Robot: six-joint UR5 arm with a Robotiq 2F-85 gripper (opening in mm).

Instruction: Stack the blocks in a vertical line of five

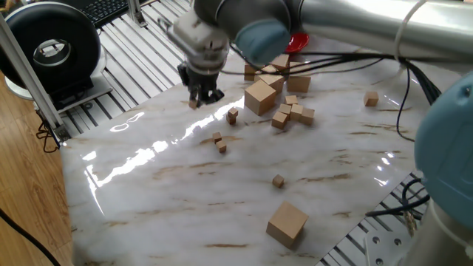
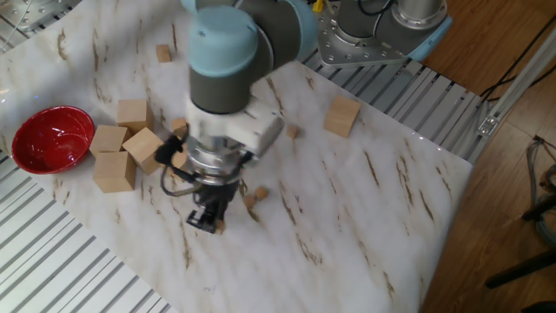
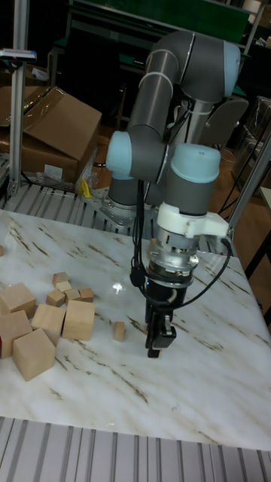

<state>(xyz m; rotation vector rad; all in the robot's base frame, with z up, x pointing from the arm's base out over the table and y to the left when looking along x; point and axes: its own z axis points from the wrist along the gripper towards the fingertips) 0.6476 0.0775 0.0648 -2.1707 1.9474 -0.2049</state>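
My gripper (image 1: pixel 199 97) hangs above the far left part of the marble table (image 1: pixel 170 199), shut on one tiny light-wood block (image 1: pixel 194 104). The held block also peeks out at the fingertips in the other fixed view (image 2: pixel 218 225). Other tiny blocks lie loose on the table: two stacked just right of the gripper, two close together (image 1: pixel 216 137) (image 1: pixel 222 148) nearer the front, and one alone (image 1: pixel 278 180) toward the middle. In the tall fixed view the gripper (image 3: pixel 156 345) points straight down, with two small stacked blocks to its left.
Large wooden cubes (image 1: pixel 260 97) (image 1: pixel 287 223) and a cluster of medium cubes (image 1: pixel 294 112) sit right of the gripper. A red bowl (image 2: pixel 50 139) stands at the table edge beside several big cubes (image 2: pixel 110 169). Black cables trail from the arm.
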